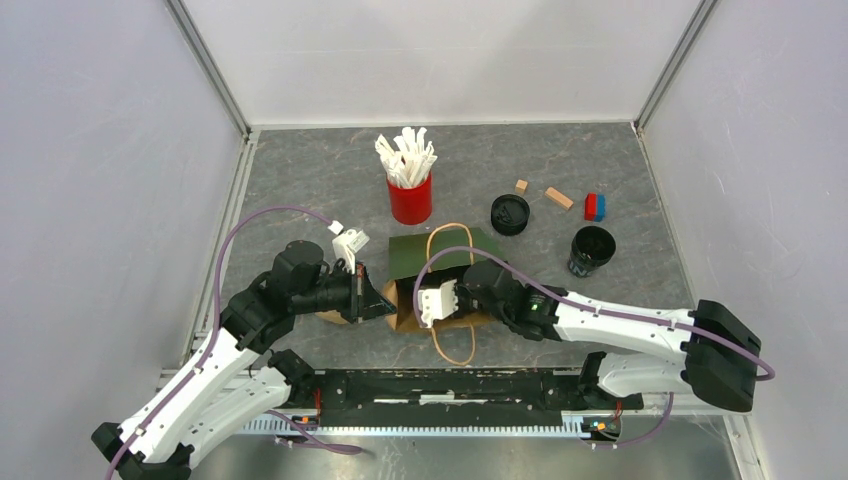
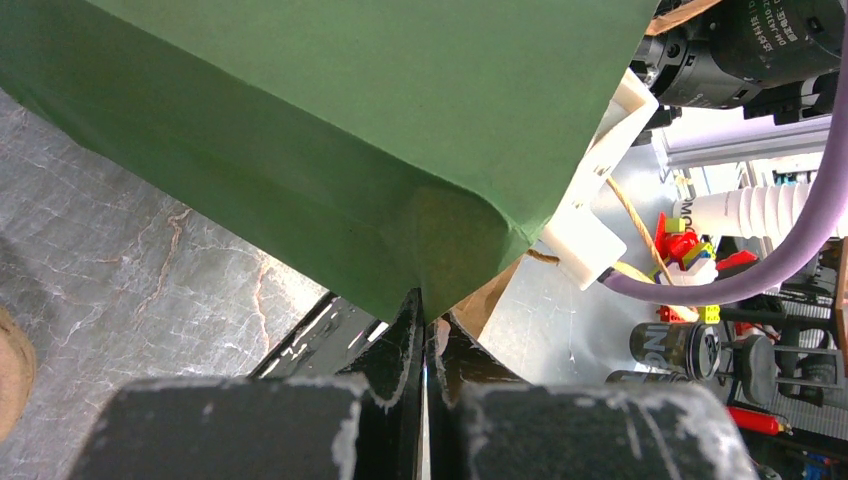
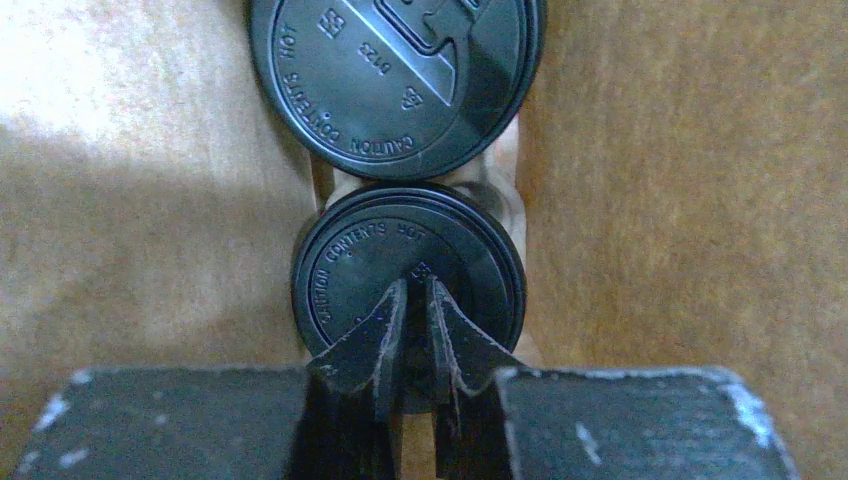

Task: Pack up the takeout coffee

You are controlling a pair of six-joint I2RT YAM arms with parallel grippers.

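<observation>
My right gripper (image 3: 420,305) is inside the green bag (image 1: 445,255), which stands upright on the tabletop (image 1: 320,180) with its mouth up. The fingers are drawn nearly together, with only a thin slit between them, right in front of the nearer lidded cup (image 3: 365,265). I cannot tell whether they pinch anything on that lid or merely hang before it. My left gripper (image 2: 425,325) is clamped tight on a fold of the bag's edge, which I judge keeps the mouth open.

The nearer lidded cup stands straight ahead of my right gripper with its lid facing me. Its long axis therefore runs up and down, along the bag's height. The other lidded cup (image 3: 390,80) stands beside it, the two rims touching or nearly so. The brown bag walls stand close on both sides, so I judge that any move in here must go straight in or straight back out.

One open cup (image 1: 592,248) stands outside on the tabletop, to the right of the bag. A loose lid (image 1: 510,213) lies apart from it, beyond the bag. Both are nearer my right arm, and my left is occupied.

From above, the bag hides my right fingertips and both cups inside. The cups' bodies are out of sight behind their lids.
</observation>
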